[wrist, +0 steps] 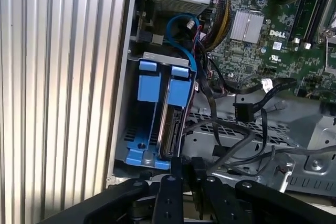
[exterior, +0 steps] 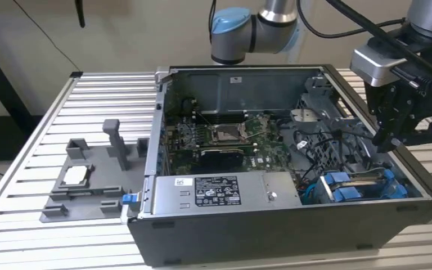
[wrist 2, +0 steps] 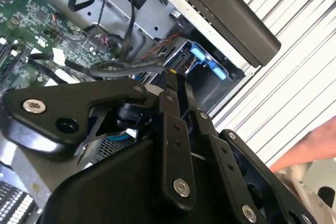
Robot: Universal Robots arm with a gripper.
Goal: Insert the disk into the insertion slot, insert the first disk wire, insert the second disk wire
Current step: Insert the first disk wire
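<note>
The disk (wrist: 172, 121) stands in its bright blue carrier inside the insertion slot (wrist: 161, 57) of the grey drive cage, with its connector edge facing my gripper. In the exterior view the disk (exterior: 362, 181) sits at the case's near right corner. My black gripper (exterior: 386, 142) hangs above the case's right wall, over the cage. Its fingers (wrist: 176, 167) look nearly shut, most likely with something thin between them, and the gripper (wrist: 186, 164) (wrist 2: 173, 81) is a short way off the disk. A black wire with a plug (wrist: 243, 111) lies loose beside the cage.
The open computer case (exterior: 291, 225) lies on a slatted aluminium table (exterior: 21, 225). A grey plastic fixture tray (exterior: 88, 183) stands at the exterior view's left. A blue cable (wrist: 181, 38) and other black cables cross near the cage. A hand (wrist 2: 315, 148) is beside the arm.
</note>
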